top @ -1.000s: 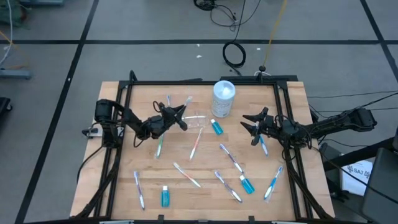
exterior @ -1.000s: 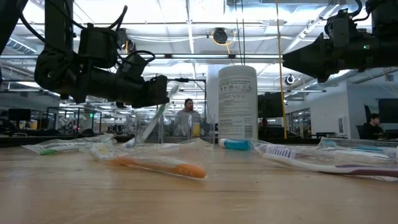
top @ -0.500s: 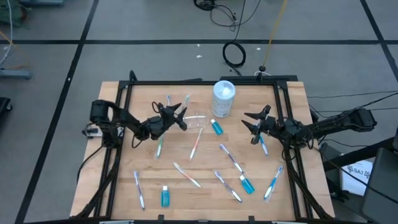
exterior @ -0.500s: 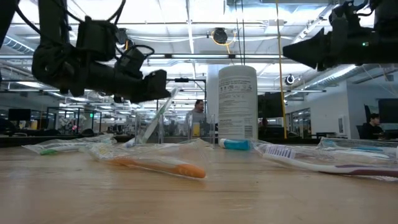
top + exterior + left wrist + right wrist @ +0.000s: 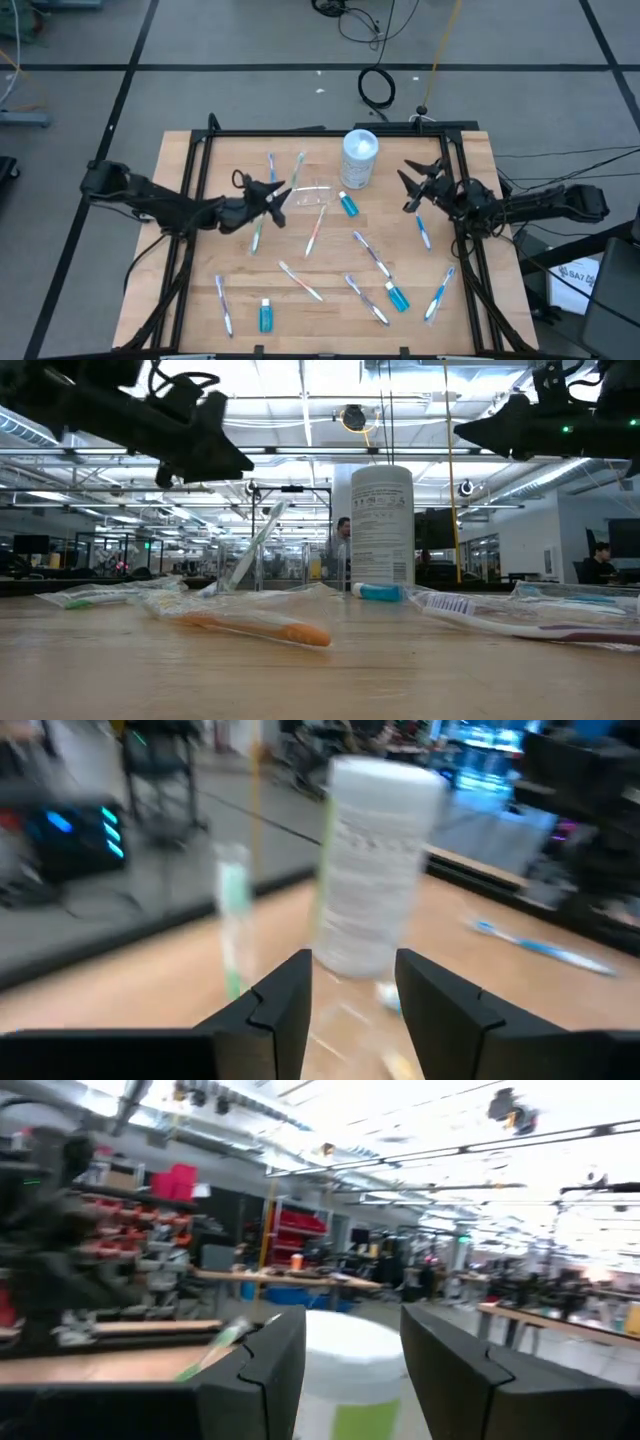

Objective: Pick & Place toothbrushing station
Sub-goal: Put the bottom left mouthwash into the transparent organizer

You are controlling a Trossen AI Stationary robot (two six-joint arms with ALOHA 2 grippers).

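The clear cup stands on the table in front of the white canister. Several toothbrushes lie scattered on the wood, among them an orange one and a green one. In the low view, one toothbrush stands slanted by the cup. Three blue tubes lie flat. My left gripper is open and empty, hanging above the table just left of the cup. My right gripper is open and empty, hanging above the table right of the canister, over a blue toothbrush.
The white canister stands upright at the far middle of the table. A black frame rims the tabletop. Cables lie on the floor beyond the far edge. People show in the room behind the table.
My left arm has stretched out low from the table's left side, and its gripper has risen and drawn slightly away from the cup toward the left. My right gripper has risen a little and moved toward the far edge. No object has moved.
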